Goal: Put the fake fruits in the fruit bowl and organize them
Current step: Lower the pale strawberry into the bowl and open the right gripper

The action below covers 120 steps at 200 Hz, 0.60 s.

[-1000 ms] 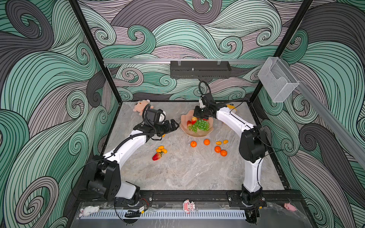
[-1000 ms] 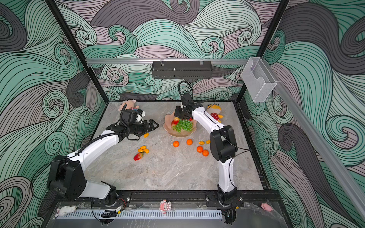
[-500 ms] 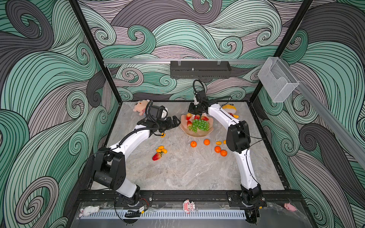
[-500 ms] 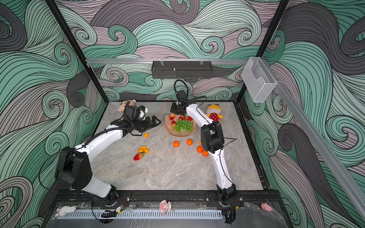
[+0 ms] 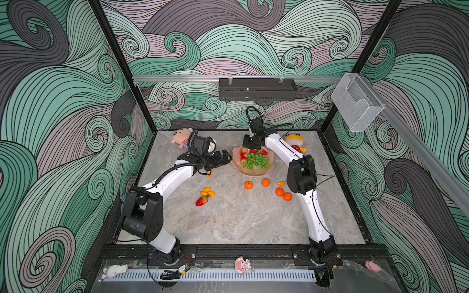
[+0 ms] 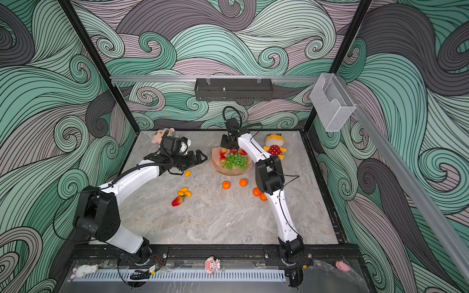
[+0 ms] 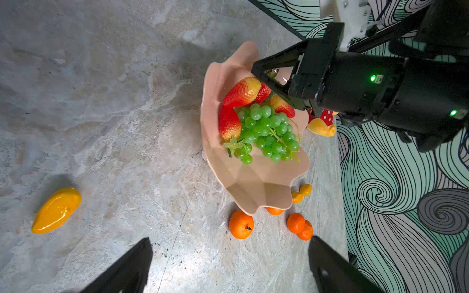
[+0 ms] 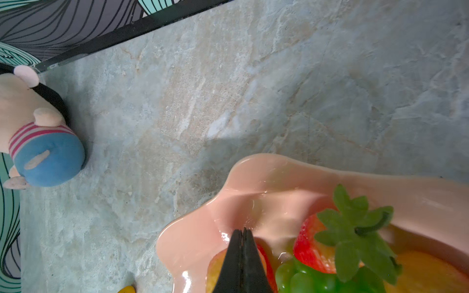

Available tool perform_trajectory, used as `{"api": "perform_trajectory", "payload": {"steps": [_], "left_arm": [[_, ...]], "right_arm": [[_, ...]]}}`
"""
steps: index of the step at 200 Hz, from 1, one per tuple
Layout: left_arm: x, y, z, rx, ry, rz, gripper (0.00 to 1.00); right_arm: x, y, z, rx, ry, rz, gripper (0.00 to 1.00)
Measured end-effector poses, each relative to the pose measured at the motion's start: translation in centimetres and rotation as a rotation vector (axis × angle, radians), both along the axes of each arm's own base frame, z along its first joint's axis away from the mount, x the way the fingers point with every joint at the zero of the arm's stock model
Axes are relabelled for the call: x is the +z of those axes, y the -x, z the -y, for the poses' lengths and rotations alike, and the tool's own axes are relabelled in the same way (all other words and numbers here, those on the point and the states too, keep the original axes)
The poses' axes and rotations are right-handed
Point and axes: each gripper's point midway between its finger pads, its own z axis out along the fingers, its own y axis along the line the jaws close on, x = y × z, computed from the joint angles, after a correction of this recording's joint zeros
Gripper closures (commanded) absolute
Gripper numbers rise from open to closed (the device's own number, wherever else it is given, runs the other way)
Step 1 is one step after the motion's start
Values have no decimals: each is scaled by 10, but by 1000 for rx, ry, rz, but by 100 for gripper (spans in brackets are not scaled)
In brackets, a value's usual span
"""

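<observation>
- Motion over the last second is mostly the right arm's [image 5: 302, 175]: its elbow swings in toward the middle, and the right gripper [image 8: 241, 234] shifts from over the middle of the fruit bowl [image 5: 256, 172] to its far left rim.
- Its jaws are close together at the stem end of a strawberry, tips low inside the bowl.
- The left gripper [image 5: 225, 158] stays just left of the bowl, jaws wide apart and empty.
- Apart from the strawberry at the right gripper, nothing changes place. 4 tangerines [image 5: 248, 185], 1 loose strawberry [image 5: 201, 201] and the kumquats [image 5: 207, 192] lie on the table [image 5: 241, 223] near the bowl.
- The grape bunch [image 5: 257, 160] and 4 strawberries lie inside the bowl. We judge the task about half done, with the right arm at work on a strawberry in the bowl.
- Hidden parts: in both top views the right wrist covers its own tips, so we cannot tell whether they touch the strawberry.
- The right elbow masks 1 of the 2 kumquats on the right in the top views.
- In the left wrist view, 1 tangerine sits partly behind the bowl's rim.
- An orange blur at the right wrist view's edge is unreadable.
</observation>
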Motion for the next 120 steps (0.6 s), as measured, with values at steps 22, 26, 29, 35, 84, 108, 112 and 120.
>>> {"api": "perform_trajectory", "payload": {"steps": [22,26,29,35,84,108,112,120], "left_arm": [[1,-1,0,-1,0,4,1],[1,-1,0,-1,0,3,1],[1,-1,1,-2,0,3,1],[0,-1,1,-2,-1,1,1],[-1,-1,0,-2,-3,-2,1],[-2,1,-1,-1,-8,-11,2],[-3,2,-1,1,-10,-15,1],[-2,3,-2,1,-12,-17,1]], "right_arm": [[2,-2,6,-6,33,15,92],[3,-3,6,-7,38,18,91],[3,-3,7,-7,41,20,89],[4,-4,8,-7,47,25,86],[5,-5,15,-6,87,34,76],[5,-5,17,4,103,37,75],[4,-4,17,6,106,36,75],[5,-4,18,11,112,37,75]]}}
